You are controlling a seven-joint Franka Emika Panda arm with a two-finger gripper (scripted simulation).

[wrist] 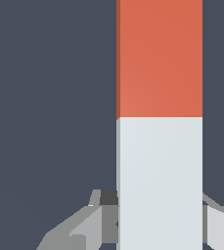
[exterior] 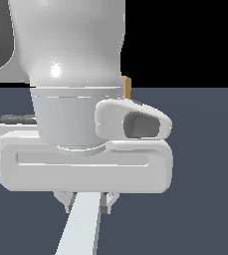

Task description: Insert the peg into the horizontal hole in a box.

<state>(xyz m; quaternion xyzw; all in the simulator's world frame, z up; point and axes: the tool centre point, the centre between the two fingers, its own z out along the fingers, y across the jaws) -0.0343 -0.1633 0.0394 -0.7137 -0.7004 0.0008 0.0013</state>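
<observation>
Dark floor, peg (wrist: 160,122) apparently between hand (wrist: 160,219) fingers

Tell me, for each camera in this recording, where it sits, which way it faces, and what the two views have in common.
Exterior view: close behind the white robot hand, facing along the dark floor; arm and hand block most of it. A sliver of the tan cube-shaped box peeks past the wrist.
Wrist view: mounted on the wrist, looking down past the grey fingers at the long square bar, half orange-red and half grey-white, the peg.
Shared: the gripper straddling the peg's pale half; contact cannot be confirmed. The hole is out of sight in both.
</observation>
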